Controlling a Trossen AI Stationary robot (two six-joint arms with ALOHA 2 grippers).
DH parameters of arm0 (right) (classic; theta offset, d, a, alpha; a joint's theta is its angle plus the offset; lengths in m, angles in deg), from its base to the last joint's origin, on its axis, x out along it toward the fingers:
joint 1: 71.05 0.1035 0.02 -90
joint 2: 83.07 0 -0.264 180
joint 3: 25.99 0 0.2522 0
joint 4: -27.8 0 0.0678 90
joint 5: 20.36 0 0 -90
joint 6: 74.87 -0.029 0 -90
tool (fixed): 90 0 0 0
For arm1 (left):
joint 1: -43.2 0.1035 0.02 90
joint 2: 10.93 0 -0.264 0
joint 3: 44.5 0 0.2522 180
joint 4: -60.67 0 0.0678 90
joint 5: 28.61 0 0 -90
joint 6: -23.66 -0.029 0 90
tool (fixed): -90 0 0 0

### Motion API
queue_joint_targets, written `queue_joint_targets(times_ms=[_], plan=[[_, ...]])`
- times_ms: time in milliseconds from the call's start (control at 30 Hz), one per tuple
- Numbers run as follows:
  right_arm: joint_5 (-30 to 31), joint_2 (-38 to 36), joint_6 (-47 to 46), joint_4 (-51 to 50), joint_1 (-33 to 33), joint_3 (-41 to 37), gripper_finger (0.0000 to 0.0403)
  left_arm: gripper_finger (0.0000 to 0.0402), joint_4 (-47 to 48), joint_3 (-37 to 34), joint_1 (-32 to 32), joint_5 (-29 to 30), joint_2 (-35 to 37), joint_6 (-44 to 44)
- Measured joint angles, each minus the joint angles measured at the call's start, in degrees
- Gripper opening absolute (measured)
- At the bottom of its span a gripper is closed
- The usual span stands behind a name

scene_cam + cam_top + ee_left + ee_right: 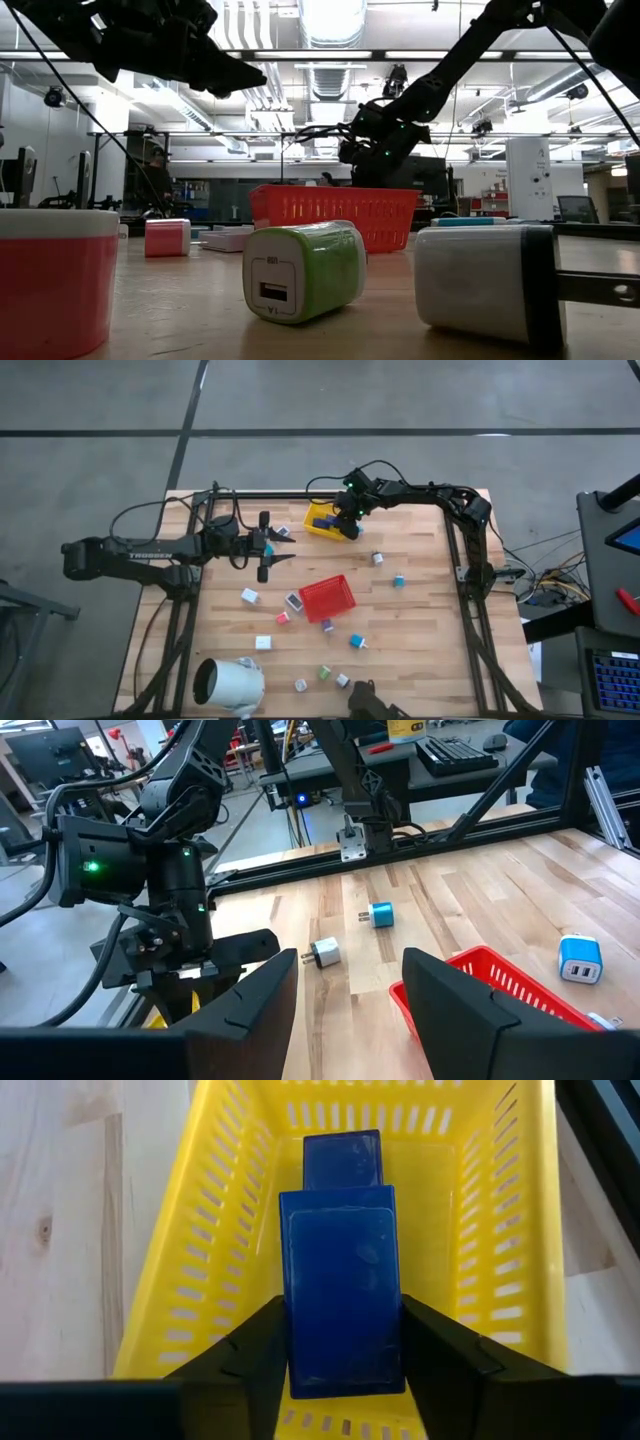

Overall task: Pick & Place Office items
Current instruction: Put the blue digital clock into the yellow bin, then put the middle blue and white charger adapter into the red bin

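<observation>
The right gripper (343,1342) hangs directly over the yellow tray (331,522) near the top centre of the overhead frame, its two dark fingers opening on either side of a navy block (343,1295), upright in the tray; a second navy block (342,1160) lies flat inside the tray just beyond it. Across the wooden table (420,610), in the upper left of the overhead frame, the left gripper (268,547) hovers with its fingers spread wide apart and nothing between them; in its own wrist camera the fingers (250,1005) frame the right arm's wrist, tabletop with two small chargers on it and a corner of the red tray (480,985). That red tray (327,600) sits at the middle of the table, well apart from the yellow one. The remaining office items lie scattered around it: a white-and-teal block (250,596) to its left, a pink block (283,617) and a white block (293,601) just beside its lower left corner, a purple one (327,625) just below it, a teal one (357,642) toward the lower right, a green one (324,673) near the bottom edge, and two more pieces (398,580) to the right. A large white cylinder (230,683) lies on its side at the lower left. At table height, a green charger-like block (302,270) with a socket in its white face fills the foreground centre.
</observation>
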Motion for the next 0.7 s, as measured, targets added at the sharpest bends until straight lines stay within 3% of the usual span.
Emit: queue_joint_targets(times_ms=[167, 700], plan=[[0.72, -0.02, 0.00, -0.16, 0.03, 0.00, 0.0225, 0.0186, 0.00, 0.01, 0.00, 0.00, 0.00, 0.00], [0.88, 0.00, 0.21, 1.60, 0.04, -0.02, 0.0182, 0.0186, 0.00, 0.00, 0.00, 0.00, 0.00, 0.00]])
